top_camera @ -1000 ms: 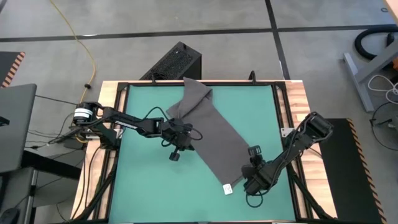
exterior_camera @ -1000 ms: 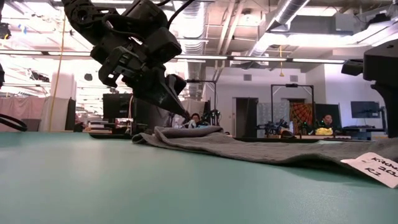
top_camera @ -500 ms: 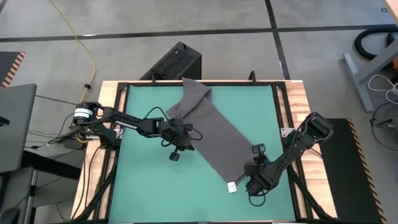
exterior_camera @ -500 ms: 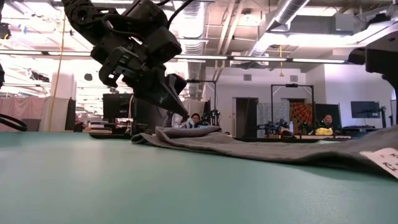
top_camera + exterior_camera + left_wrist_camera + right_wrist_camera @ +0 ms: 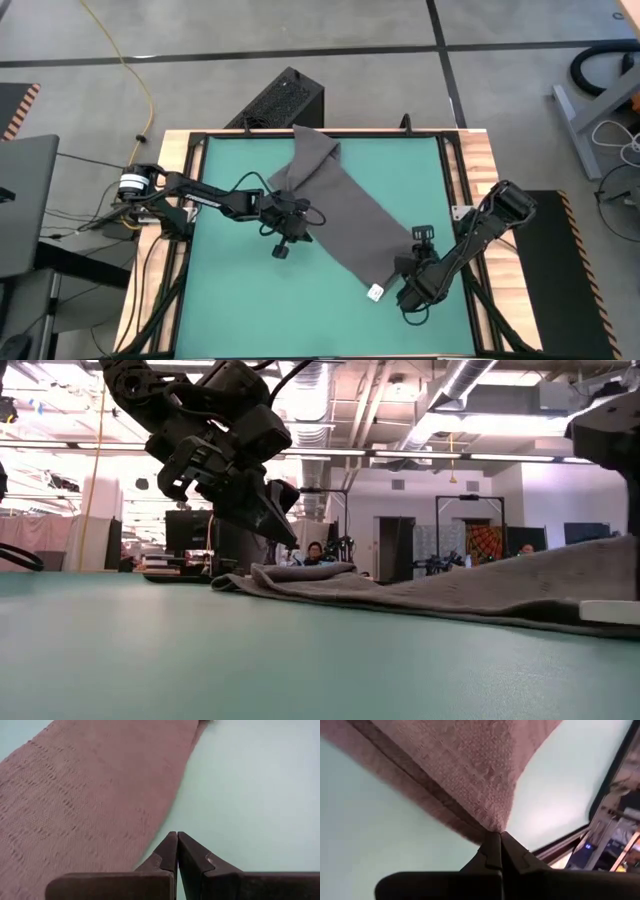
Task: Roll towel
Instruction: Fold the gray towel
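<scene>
A green table (image 5: 240,300) with a wooden border filled the overhead view, two dark arms reaching in from either side. Across its middle the dark grey towel (image 5: 345,205) lay stretched on a diagonal — its far end bunched near the table's back edge, its near end by the front right corner, lifted off the surface. The right gripper (image 5: 412,268) had its fingers pinched tight on that near corner of the towel (image 5: 470,765), the cloth rising to the fingertips in the wrist view. A small white tag (image 5: 376,292) showed at the towel's near edge, just beside that gripper. The left gripper (image 5: 298,232) hung at the towel's long left edge near its far end, fingers pressed together on nothing — the cloth (image 5: 85,795) lay just beside its tips.
</scene>
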Controlling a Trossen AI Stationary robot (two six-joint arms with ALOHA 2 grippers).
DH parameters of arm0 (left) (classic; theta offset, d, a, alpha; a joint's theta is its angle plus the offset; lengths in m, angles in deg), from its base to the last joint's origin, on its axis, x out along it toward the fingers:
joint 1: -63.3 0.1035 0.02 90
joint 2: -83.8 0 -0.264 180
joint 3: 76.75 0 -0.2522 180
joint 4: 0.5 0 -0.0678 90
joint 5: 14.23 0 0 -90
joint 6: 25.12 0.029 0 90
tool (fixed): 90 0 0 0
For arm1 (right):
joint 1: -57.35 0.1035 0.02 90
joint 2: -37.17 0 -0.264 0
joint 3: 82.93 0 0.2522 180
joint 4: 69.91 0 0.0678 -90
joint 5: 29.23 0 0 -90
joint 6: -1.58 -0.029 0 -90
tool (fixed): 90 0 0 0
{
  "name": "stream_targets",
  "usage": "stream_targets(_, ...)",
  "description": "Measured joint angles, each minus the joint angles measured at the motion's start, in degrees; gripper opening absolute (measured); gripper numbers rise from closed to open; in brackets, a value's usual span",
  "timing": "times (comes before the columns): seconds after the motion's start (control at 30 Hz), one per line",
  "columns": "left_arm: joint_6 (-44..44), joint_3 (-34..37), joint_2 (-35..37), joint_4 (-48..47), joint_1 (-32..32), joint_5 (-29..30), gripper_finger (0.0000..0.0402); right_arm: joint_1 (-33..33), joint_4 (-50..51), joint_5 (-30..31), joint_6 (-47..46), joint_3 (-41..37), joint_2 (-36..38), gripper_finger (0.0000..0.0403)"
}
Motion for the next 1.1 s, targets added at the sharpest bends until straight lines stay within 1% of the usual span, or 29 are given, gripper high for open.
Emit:
stream_targets(0.2, -0.09, -0.01, 0.00, -0.12, 0.00, 0.00, 0.0000, -0.17, 0.55, -2.78, -0.38, -0.01, 0.00, 0.0007)
stream_targets(0.27, -0.09, -0.01, 0.00, -0.15, 0.00, -0.01, 0.0000, -0.21, -0.46, -3.08, -0.93, -0.02, 0.00, 0.0016)
stream_targets(0.4, -0.09, -0.01, 0.00, -0.22, 0.00, -0.02, 0.0000, -0.28, -0.17, -4.09, -3.11, -0.02, 0.00, 0.0059)
stream_targets(0.63, 0.24, -0.01, -0.15, 0.53, 0.00, -0.02, 0.0000, -1.88, 5.61, -14.14, -7.60, -0.02, -0.02, 0.0134)
stream_targets(0.7, 0.50, -0.02, -0.87, 2.63, 0.21, -0.02, 0.0000, -1.84, 5.77, -15.44, -9.31, 0.46, 0.15, 0.0147)
stream_targets(0.77, -0.25, -0.04, -2.55, 6.26, 0.77, -0.67, 0.0000, -1.07, 2.67, -14.11, -9.73, 1.32, 1.03, 0.0152)
stream_targets(0.83, -1.62, -0.07, -4.80, 9.60, 1.78, -2.03, 0.0000, 0.24, -2.76, -9.96, -9.31, 1.78, 2.74, 0.0149)
stream_targets(0.9, -2.73, -0.07, -7.12, 12.00, 2.82, -2.68, 0.0000, 1.54, -9.92, -3.65, -9.30, 1.70, 4.80, 0.0139)
stream_targets(0.97, -3.67, -0.04, -8.67, 13.13, 4.06, -2.73, 0.0000, 2.58, -19.22, 3.53, -8.15, 0.34, 7.06, 0.0126)
stream_targets(1.0, -4.10, -0.14, -9.15, 13.64, 4.63, -2.65, 0.0000, 2.59, -24.30, 5.89, -6.75, -0.78, 7.86, 0.0121)
stream_targets(1.03, -4.49, -0.27, -9.58, 13.61, 5.28, -2.48, 0.0000, 2.16, -28.68, 6.66, -4.79, -1.95, 8.35, 0.0116)
stream_targets(1.1, -4.89, -0.31, -10.22, 13.26, 6.69, -2.30, 0.0000, 0.47, -36.43, 6.16, -0.83, -4.78, 8.31, 0.0108)
